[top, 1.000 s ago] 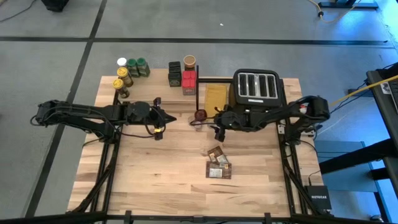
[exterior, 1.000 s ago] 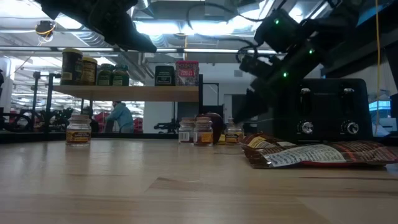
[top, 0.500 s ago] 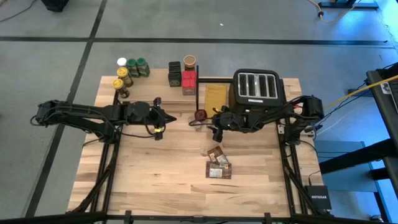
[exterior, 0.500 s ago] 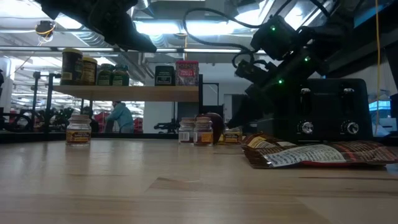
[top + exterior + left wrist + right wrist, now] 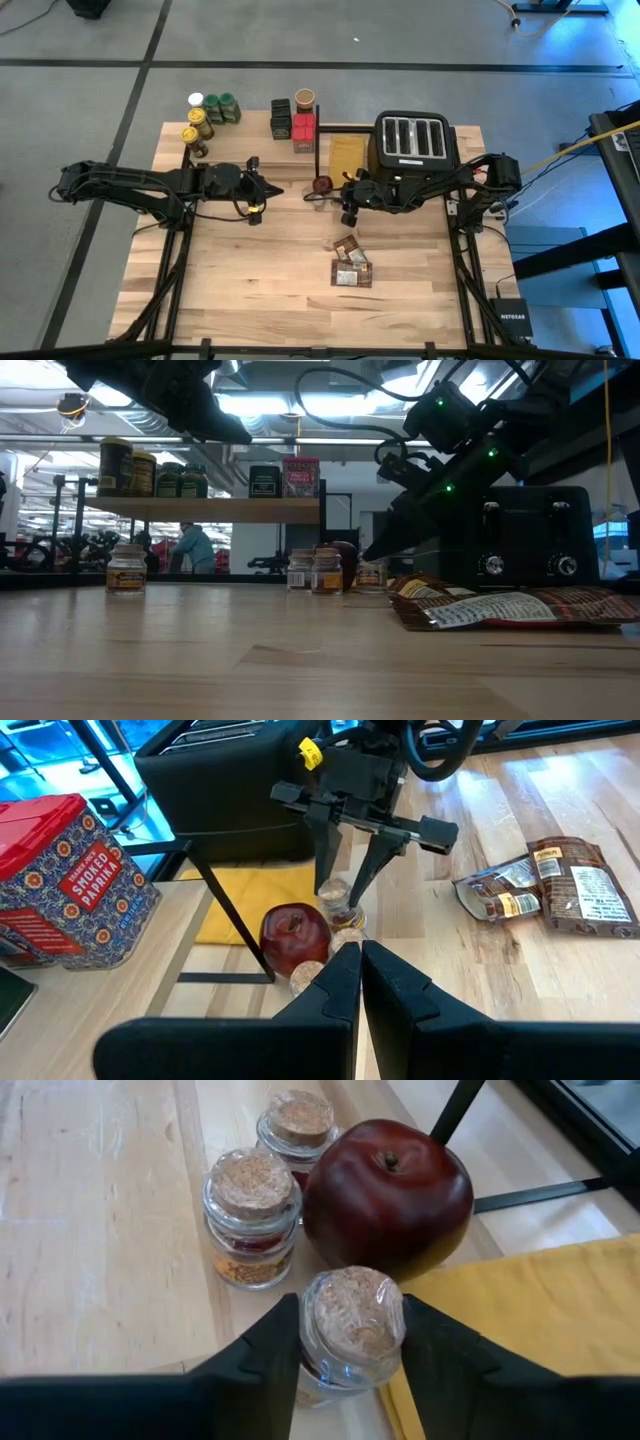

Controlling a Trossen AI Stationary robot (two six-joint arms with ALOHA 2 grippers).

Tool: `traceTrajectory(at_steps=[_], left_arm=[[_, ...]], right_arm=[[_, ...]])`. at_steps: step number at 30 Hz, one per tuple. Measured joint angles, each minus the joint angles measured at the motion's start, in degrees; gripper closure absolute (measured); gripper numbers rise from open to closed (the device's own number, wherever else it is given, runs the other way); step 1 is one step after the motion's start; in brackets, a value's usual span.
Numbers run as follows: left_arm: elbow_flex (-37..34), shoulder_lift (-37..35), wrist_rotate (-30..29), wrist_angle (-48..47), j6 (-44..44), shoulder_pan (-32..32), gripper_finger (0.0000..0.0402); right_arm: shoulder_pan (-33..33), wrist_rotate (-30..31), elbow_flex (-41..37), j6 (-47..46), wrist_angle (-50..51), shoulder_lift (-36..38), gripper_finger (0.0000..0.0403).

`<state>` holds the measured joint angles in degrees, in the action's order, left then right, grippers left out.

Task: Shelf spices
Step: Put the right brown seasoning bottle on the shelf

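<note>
High view: shelf (image 5: 262, 140) half-stocked, right fingers (image 5: 262, 1348) clasping a corked jar (image 5: 351, 1325) beside the apple (image 5: 390, 1190), packets (image 5: 351, 266) waiting.

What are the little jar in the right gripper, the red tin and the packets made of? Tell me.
Jar between the right gripper fingers: apparently clear glass, see-through wall, with a grainy cork stopper. Red tin: looks like printed metal, glossy patterned sides, though coated card is possible. Packets: likely brown foil or plastic film, crinkled and shiny.
</note>
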<state>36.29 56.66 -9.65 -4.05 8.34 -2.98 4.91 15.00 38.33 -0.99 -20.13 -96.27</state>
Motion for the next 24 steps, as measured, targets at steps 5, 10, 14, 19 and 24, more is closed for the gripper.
traceTrajectory(at_steps=[5,10,14,19,24], left_arm=[[0.0,0.0,0.0,0.0,0.0,0.0,0.0394],[0.0,0.0,0.0,0.0,0.1,0.0,0.0394],[0.0,0.0,0.0,0.0,0.0,0.0,0.0394],[0.0,0.0,0.0,0.0,0.0,-0.1,0.0394],[0.0,0.0,0.0,0.1,1.1,-0.1,0.0394]], right_arm=[[0.0,0.0,-0.1,0.0,-0.1,0.0,0.0248],[0.0,0.0,-0.1,0.0,-0.1,0.0,0.0253],[0.0,0.0,-0.1,0.9,-0.1,0.0,0.0252],[0.0,-0.1,-0.1,1.5,-0.2,0.0,0.0252],[0.0,-0.1,-0.1,1.2,-0.3,0.0,0.0252]])
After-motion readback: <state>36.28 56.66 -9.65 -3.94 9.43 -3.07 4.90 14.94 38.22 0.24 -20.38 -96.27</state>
